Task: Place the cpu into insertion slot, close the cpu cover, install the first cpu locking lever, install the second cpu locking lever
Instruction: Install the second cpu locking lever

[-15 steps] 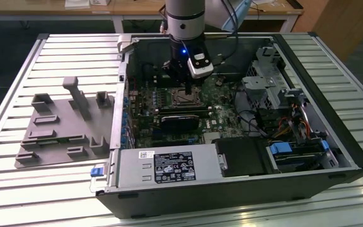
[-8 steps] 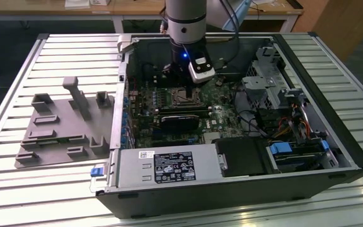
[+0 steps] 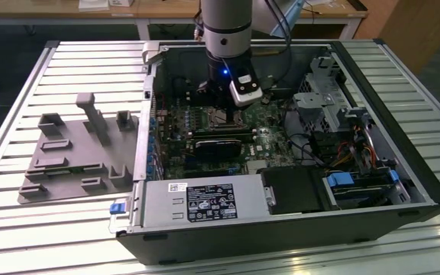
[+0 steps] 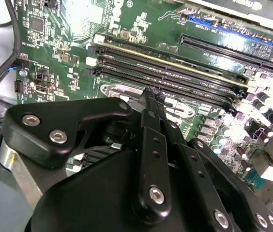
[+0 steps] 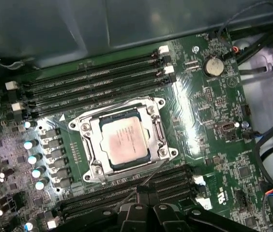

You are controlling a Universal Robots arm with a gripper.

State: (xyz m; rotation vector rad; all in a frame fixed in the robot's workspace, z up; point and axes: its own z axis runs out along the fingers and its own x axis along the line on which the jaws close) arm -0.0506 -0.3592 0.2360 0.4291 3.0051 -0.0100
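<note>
The chip (image 5: 125, 141) already sits in its square socket (image 5: 90, 151) on the green board (image 5: 209, 130), with the metal cover (image 5: 156, 131) down around it, so the work looks to be at the locking levers. The gripper (image 4: 148, 96) hovers just above the socket's edge, fingers pressed together on nothing. Any next move calls for fine aim at a thin lever.

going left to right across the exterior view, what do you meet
grey fixture plate → open computer case side wall → green motherboard → gripper above the socket → drive bays with cables → bare slatted table
</note>
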